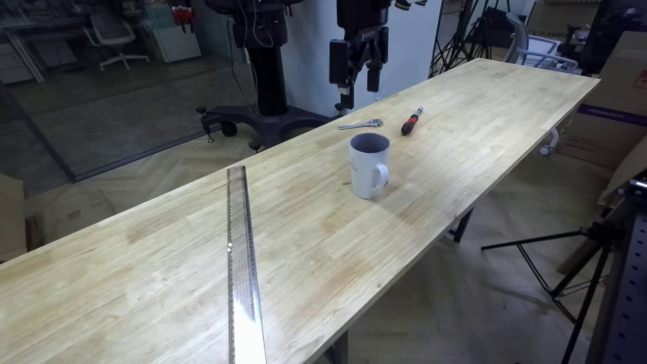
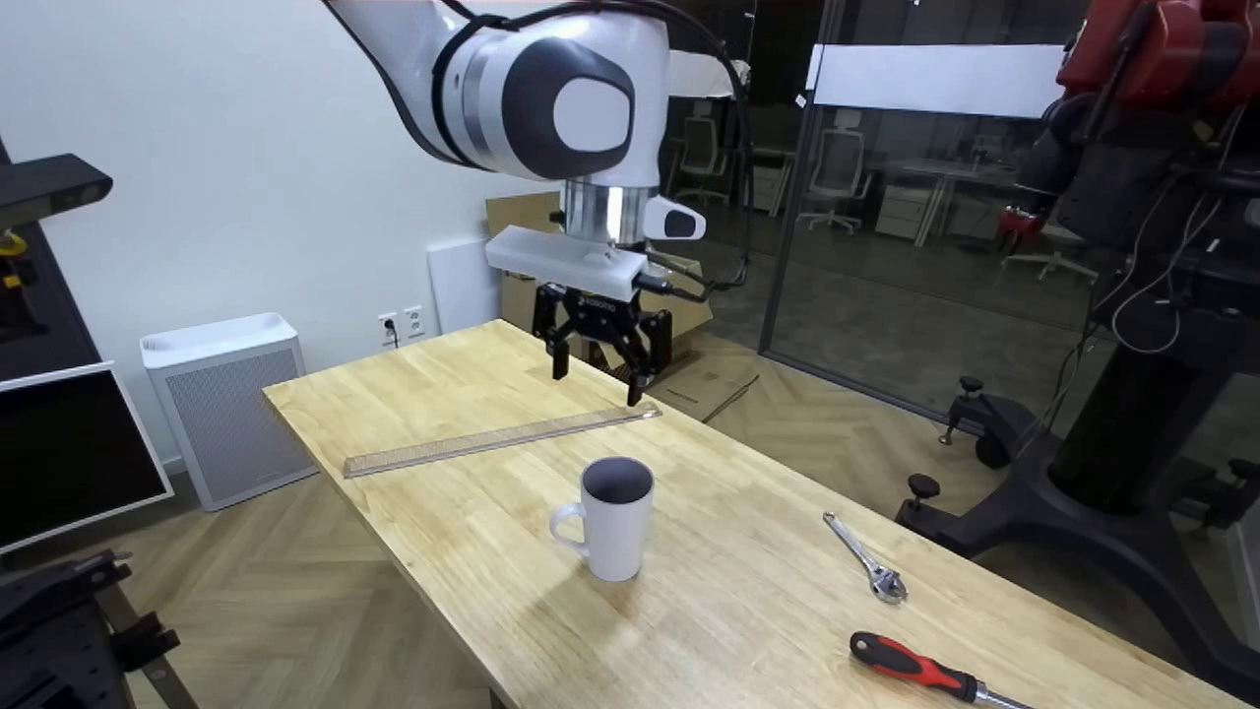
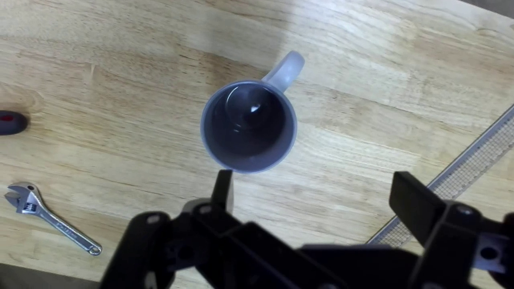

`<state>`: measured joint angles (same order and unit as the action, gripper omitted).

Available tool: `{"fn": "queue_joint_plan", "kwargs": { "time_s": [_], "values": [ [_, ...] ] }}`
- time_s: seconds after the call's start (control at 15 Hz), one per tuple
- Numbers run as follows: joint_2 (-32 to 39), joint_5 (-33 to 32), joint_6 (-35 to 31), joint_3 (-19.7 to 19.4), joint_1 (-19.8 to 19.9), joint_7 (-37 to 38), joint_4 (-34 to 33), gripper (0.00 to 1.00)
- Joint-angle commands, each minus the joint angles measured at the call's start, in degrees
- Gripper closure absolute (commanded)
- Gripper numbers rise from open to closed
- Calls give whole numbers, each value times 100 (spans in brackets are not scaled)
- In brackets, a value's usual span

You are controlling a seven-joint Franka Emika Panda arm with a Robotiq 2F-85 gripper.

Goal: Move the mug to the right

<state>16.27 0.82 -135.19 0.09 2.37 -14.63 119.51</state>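
Observation:
The white mug with a dark inside stands upright on the wooden table in both exterior views (image 1: pixel 363 177) (image 2: pixel 620 542). In the wrist view the mug (image 3: pixel 249 150) is seen from above, with its handle toward the upper right. My gripper is open and empty in the air above the table in both exterior views (image 1: pixel 360 95) (image 2: pixel 598 381). In the wrist view my gripper (image 3: pixel 313 174) has its fingers wide apart. The left finger's tip overlaps the mug's lower rim in the picture, but the gripper is higher than the mug and not around it.
A clear ruler (image 1: pixel 241 242) (image 2: pixel 492 440) (image 3: pixel 461 178) lies across the table (image 1: pixel 313 288). An adjustable wrench (image 1: pixel 361 124) (image 2: pixel 866 559) (image 3: pixel 60 225) and a red-and-black screwdriver (image 1: pixel 411 124) (image 2: pixel 915 667) (image 3: pixel 12 123) lie on the mug's other side, away from the ruler.

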Motion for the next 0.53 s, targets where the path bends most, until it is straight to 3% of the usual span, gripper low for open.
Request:
{"fn": "queue_joint_plan", "kwargs": {
  "time_s": [0.0, 0.27, 0.47],
  "values": [
    [26, -35, -22, 29, 29, 18, -6, 0],
    [18, -203, -182, -1, -48, 205, 90, 0],
    [-105, -276, -666, -10, -108, 367, 503, 0]
  ]
}}
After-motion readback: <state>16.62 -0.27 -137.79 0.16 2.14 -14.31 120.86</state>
